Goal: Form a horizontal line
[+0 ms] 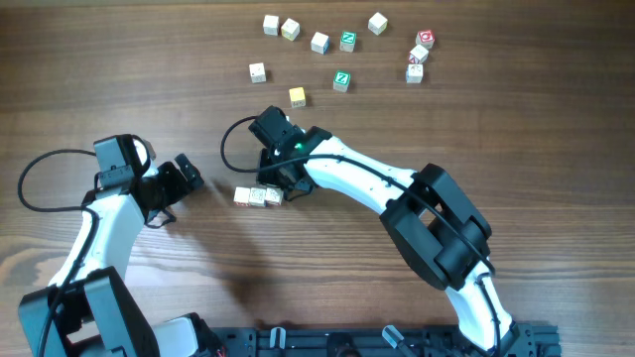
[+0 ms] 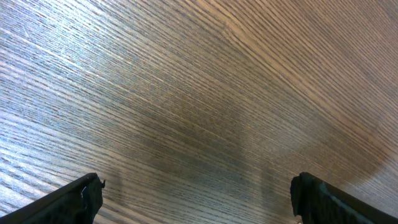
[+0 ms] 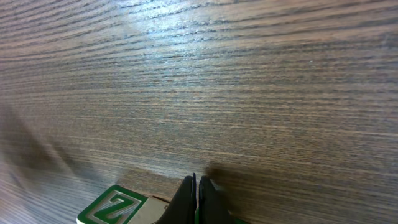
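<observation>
Three small pale wooden cubes lie side by side as a short horizontal line (image 1: 258, 196) on the table, just below and left of my right gripper (image 1: 282, 182). The right gripper (image 3: 198, 200) is shut, its fingers pressed together with nothing between them and the tips low at the table. In the right wrist view a cube face with a green Z (image 3: 115, 208) lies just left of those fingers. My left gripper (image 1: 190, 171) hangs open to the left of the row, apart from it. The left wrist view shows its spread fingers (image 2: 84, 196) over bare wood.
Several loose cubes are scattered at the back: a yellow-topped one (image 1: 297, 96) just behind my right wrist, green-topped ones (image 1: 341, 80) (image 1: 347, 41), a red-marked cluster (image 1: 418, 56) at the right, and pale ones (image 1: 257, 71) (image 1: 271, 24). The right arm (image 1: 437, 223) crosses the table's right half.
</observation>
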`<action>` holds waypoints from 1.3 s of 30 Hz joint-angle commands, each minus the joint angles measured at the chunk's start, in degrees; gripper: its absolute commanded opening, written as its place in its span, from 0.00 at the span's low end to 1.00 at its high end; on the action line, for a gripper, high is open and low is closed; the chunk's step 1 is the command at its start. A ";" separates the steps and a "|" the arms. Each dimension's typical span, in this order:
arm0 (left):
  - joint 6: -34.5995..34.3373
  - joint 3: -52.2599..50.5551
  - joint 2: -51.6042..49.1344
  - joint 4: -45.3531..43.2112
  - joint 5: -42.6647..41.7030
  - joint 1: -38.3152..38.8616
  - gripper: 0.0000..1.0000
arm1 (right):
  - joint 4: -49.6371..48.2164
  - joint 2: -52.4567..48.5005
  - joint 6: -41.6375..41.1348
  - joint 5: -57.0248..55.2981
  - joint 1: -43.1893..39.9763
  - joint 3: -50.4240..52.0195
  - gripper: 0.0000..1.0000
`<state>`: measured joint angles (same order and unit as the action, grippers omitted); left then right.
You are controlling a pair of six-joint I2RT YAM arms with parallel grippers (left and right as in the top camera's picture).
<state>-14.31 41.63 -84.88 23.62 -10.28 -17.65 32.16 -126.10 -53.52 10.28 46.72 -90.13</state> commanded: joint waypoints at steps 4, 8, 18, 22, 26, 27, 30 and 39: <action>0.13 -0.26 0.76 0.02 0.13 -0.20 1.00 | -0.15 -0.55 1.03 1.40 0.35 -0.17 0.05; 0.13 -0.26 0.76 0.02 0.11 -0.20 1.00 | -0.15 -0.55 1.05 1.44 0.35 -0.17 0.05; 0.13 -0.26 0.76 0.02 0.11 -0.20 1.00 | -0.13 -0.55 1.03 2.29 0.35 -0.17 0.05; 0.13 -0.26 0.76 0.02 0.11 -0.20 1.00 | -0.15 -0.55 1.05 2.32 0.35 -0.17 0.05; 0.13 -0.26 0.76 0.02 0.11 -0.20 1.00 | -0.13 -0.55 1.05 2.34 0.35 -0.17 0.05; 0.13 -0.26 0.76 0.02 0.11 -0.20 1.00 | -0.13 -0.55 1.03 2.36 0.35 -0.17 0.05; 0.13 -0.26 0.76 0.02 0.11 -0.20 1.00 | 0.09 -0.55 1.07 2.73 0.35 -0.17 0.05; 0.13 -0.26 0.76 0.02 0.11 -0.20 1.00 | 0.00 -0.55 1.18 3.02 0.35 -0.17 0.05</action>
<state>-14.31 41.63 -84.88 23.62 -10.31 -17.65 32.18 -126.10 -53.25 12.45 46.72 -90.13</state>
